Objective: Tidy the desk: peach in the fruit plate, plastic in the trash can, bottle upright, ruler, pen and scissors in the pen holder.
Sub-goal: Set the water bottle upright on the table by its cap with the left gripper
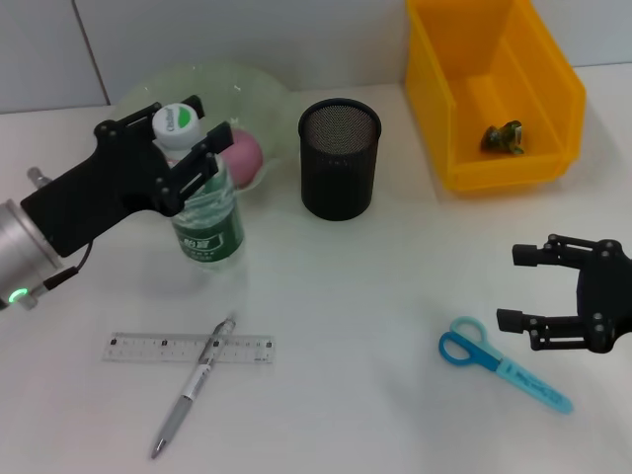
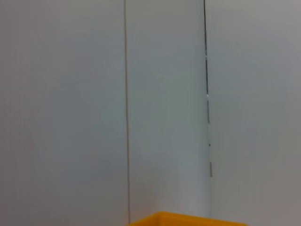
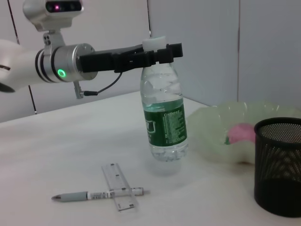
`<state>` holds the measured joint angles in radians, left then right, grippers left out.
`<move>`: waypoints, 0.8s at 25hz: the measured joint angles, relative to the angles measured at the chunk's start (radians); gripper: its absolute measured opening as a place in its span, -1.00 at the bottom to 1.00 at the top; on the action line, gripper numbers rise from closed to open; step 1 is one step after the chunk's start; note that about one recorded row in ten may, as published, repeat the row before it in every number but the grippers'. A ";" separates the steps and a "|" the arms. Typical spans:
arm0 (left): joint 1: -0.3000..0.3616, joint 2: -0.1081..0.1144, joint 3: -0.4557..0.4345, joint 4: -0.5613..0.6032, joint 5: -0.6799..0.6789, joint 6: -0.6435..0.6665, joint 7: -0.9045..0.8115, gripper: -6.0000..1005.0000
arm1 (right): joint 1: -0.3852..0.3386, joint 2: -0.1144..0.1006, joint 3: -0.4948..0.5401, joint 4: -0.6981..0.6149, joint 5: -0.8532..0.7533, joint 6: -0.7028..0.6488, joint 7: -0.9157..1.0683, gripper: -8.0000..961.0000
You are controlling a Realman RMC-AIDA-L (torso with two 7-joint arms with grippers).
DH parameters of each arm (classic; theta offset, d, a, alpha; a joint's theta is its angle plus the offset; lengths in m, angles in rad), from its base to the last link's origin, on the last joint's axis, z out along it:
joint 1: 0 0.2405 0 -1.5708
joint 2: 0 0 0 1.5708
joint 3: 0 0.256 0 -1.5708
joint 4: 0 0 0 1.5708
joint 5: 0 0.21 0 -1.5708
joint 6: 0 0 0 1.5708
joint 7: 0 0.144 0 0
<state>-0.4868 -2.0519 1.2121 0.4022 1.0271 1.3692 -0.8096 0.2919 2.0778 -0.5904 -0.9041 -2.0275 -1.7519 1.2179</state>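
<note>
The clear water bottle [image 1: 207, 222] with a green label is held slightly tilted just above the desk, and my left gripper [image 1: 183, 138] is shut on its neck just under the white cap; the right wrist view shows this bottle [image 3: 164, 122] and the left gripper [image 3: 155, 52]. A pink peach [image 1: 244, 153] lies in the pale green fruit plate [image 1: 252, 89] behind the bottle. Crumpled plastic [image 1: 502, 138] sits in the yellow trash bin [image 1: 553, 94]. The clear ruler [image 1: 188, 348] lies under the crossing pen [image 1: 193, 385] at front left. My right gripper [image 1: 513, 286] hangs open just above the blue scissors [image 1: 504, 367].
The black mesh pen holder [image 1: 339, 158] stands in the middle back, between plate and bin. The left wrist view shows only wall panels and the bin's yellow rim [image 2: 188, 219]. Open table lies between the pen holder and the scissors.
</note>
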 joint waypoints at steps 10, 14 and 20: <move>0.027 -0.009 -0.028 -0.011 -0.001 -0.006 0.072 -0.01 | 0.018 0.001 -0.011 0.020 0.000 0.001 -0.001 0.73; 0.018 -0.012 -0.035 -0.013 -0.002 -0.046 0.075 -0.01 | 0.022 0.001 -0.022 0.024 0.000 0.003 -0.001 0.72; -0.002 -0.020 -0.061 -0.061 -0.021 -0.070 0.133 0.00 | 0.023 0.002 -0.023 0.024 0.000 0.005 -0.001 0.72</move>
<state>-0.4888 -2.0716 1.1508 0.3415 1.0062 1.2993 -0.6769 0.3145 2.0794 -0.6136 -0.8798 -2.0277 -1.7473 1.2165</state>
